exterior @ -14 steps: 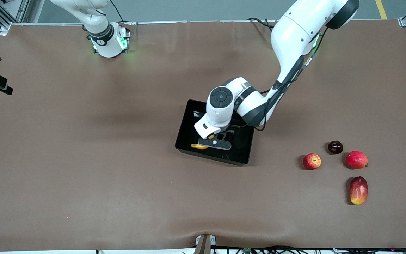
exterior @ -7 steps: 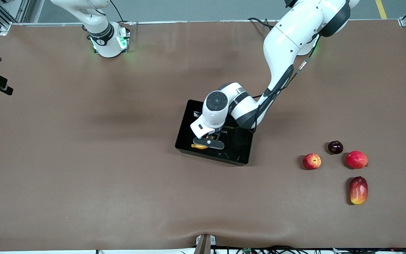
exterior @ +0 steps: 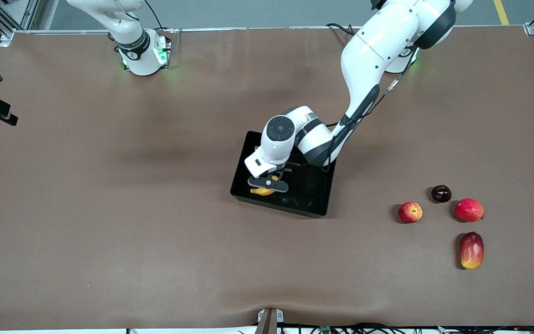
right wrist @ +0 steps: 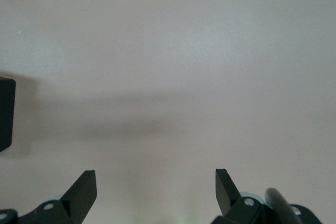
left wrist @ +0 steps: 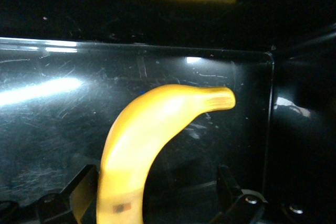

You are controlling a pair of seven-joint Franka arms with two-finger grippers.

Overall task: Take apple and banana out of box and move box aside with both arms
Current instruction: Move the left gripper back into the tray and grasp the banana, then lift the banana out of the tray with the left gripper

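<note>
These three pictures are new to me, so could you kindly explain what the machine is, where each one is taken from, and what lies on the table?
You see two white robot arms bolted to a brown table. The wide picture comes from a high camera facing them. The other two come from cameras on each arm's wrist, looking past its hand.

The left arm reaches down into a shallow black box in the middle of the table. The left hand is open, with a yellow banana lying on the box floor between its fingers; nothing is gripped.

The right arm waits by its base; the right hand is open over bare table and holds nothing.

Toward the left arm's end lie a small red apple, a dark maroon fruit, a rounder red fruit and an oblong mango.
</note>
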